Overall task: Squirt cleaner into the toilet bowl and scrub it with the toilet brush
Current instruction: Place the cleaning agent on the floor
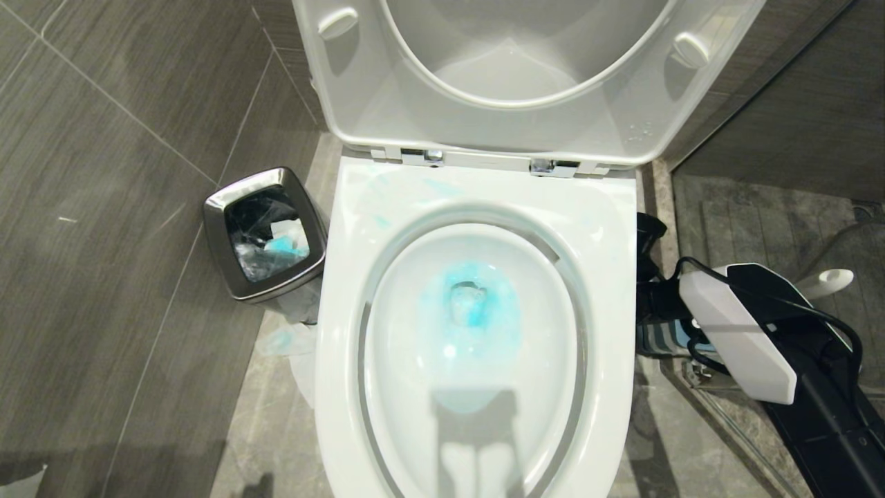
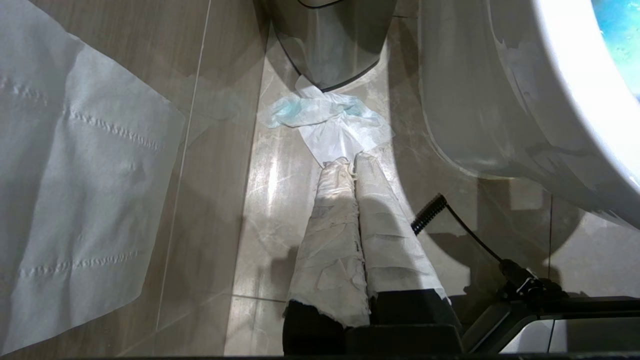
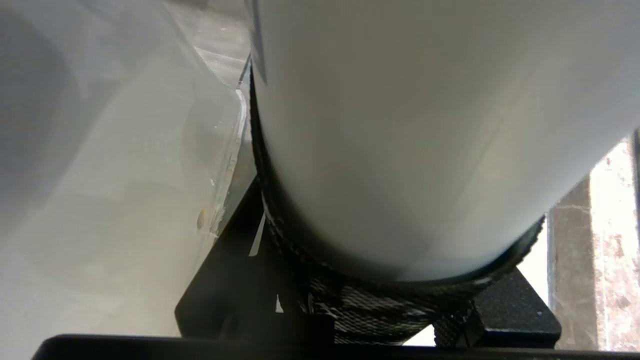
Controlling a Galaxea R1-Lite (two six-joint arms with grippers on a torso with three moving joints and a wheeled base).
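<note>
The white toilet bowl [image 1: 608,228] stands open in the middle, its seat and lid raised. Turquoise cleaner [image 1: 477,304] tints the water and leaves pale smears on the back rim. My right gripper [image 1: 657,297] is low beside the bowl's right flank, shut on the toilet brush. The brush's white handle [image 3: 410,130] fills the right wrist view between the black pads, and its rounded tip [image 1: 826,280] sticks out behind the arm. A black mass [image 1: 648,235] by the rim may be the bristles. My left gripper [image 2: 354,161] hangs shut and empty over the floor left of the bowl, fingers wrapped in white.
A steel waste bin [image 1: 266,232] stands left of the bowl, with crumpled blue-stained tissue [image 2: 325,120] on the floor by it. A sheet of toilet paper [image 2: 75,200] hangs close to the left wrist. The striped holder [image 1: 660,340] sits under the right arm.
</note>
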